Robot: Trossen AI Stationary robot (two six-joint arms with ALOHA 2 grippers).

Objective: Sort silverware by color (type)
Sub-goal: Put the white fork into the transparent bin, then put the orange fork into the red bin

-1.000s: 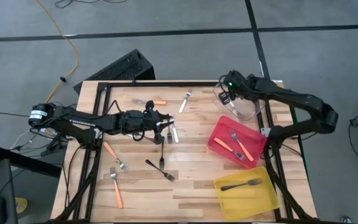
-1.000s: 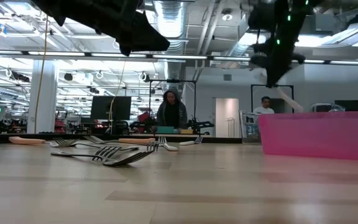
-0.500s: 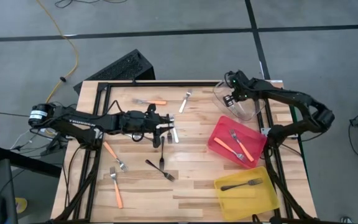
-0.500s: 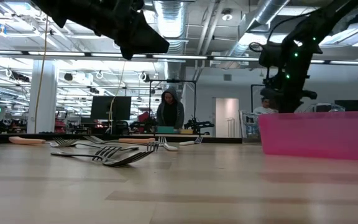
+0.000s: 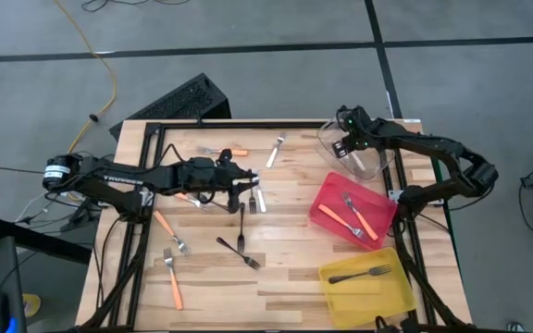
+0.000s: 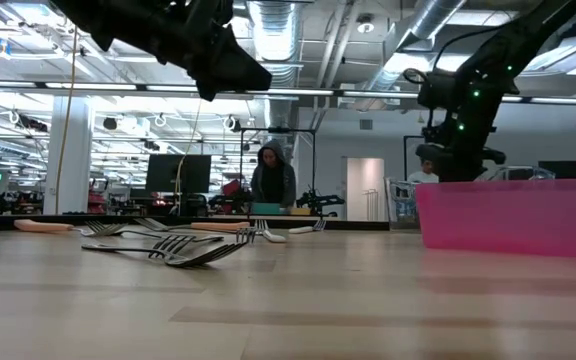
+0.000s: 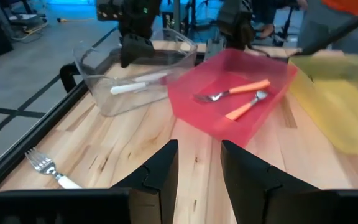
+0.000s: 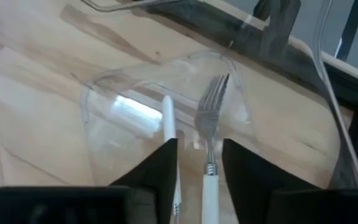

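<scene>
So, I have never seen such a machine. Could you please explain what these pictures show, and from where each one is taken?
These are two dark robot arms at a wooden table, sorting forks into bins by kind. One camera looks straight down, one sits at table height, and one rides on each wrist.

From above, the left gripper hovers over loose forks mid-table; its fingers stand apart, holding nothing. The right gripper is over the clear bin. Its wrist camera shows a white-handled fork between its parted fingers, whether gripped or just released is unclear.

The red bin holds orange-handled forks, the yellow bin a black fork.
</scene>
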